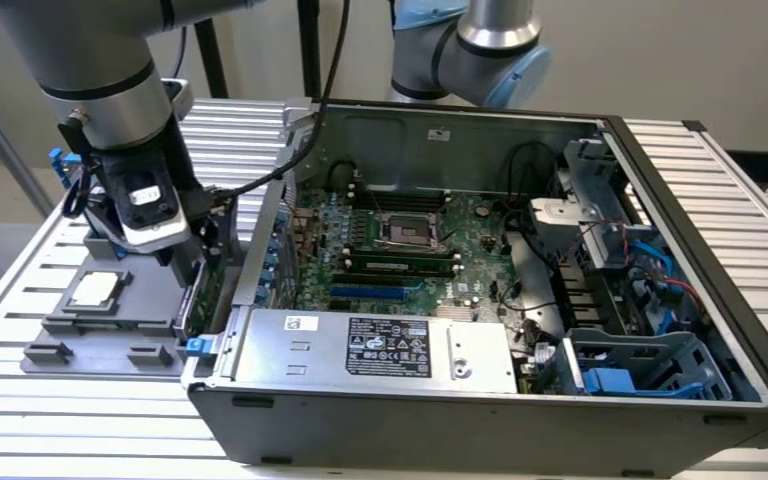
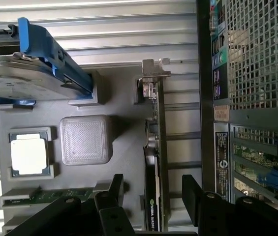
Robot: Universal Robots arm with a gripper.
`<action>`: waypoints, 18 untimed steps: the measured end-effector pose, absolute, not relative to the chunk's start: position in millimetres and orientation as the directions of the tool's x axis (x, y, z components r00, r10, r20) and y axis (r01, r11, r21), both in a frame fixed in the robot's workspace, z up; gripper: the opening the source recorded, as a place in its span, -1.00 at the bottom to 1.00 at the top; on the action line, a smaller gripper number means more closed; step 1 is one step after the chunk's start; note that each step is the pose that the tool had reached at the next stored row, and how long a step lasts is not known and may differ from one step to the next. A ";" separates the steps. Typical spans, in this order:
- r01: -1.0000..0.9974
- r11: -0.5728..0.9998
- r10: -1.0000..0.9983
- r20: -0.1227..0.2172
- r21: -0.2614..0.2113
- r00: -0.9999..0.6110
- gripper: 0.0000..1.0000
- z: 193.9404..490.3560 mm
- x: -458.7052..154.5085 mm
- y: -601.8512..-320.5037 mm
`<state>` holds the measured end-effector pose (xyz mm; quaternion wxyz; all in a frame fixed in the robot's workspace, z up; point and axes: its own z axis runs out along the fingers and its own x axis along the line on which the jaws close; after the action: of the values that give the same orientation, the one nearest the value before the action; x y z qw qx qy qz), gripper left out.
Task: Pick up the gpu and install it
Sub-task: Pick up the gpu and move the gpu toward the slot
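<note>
gpu [image 2: 154, 147]: stands on its long edge in a slot of the grey holder tray [image 2: 124, 147], just beside the outer wall of the open computer case [image 1: 491, 420]; not lifted, not installed.
claw [image 2: 153, 182]: spread wide and holding nothing; one dark finger is on each side of the card, and i see no contact with it.
step in hand: i judge it is the approach for the pick, with the claw lined up over the card.
what the grasp calls for: in my judgement, the fingers must close squarely on the two flat faces, because the card is thin and could tilt in its slot.
gpu material: thin dark board with a green edge and a silver metal bracket [image 2: 156, 69] at one end.
tray: matte grey plastic with shaped pockets.
other parts in the tray: a silver hard drive [image 2: 25, 78] with blue rails, a square shiny cpu chip [image 2: 29, 156], a green memory stick [image 2: 55, 195].
case inside: green motherboard [image 1: 411, 235].
</note>
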<state>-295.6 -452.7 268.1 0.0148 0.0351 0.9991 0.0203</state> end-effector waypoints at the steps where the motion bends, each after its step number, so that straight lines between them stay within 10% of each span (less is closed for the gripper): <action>1: 0.070 0.997 0.071 -0.028 0.041 -0.997 0.19 266.4 -295.5 -452.7; 18: 0.074 0.996 0.076 -0.036 0.044 -0.996 0.19 243.4 -294.6 -452.7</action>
<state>-294.6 -452.7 243.4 0.0187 0.0375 0.9989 0.0211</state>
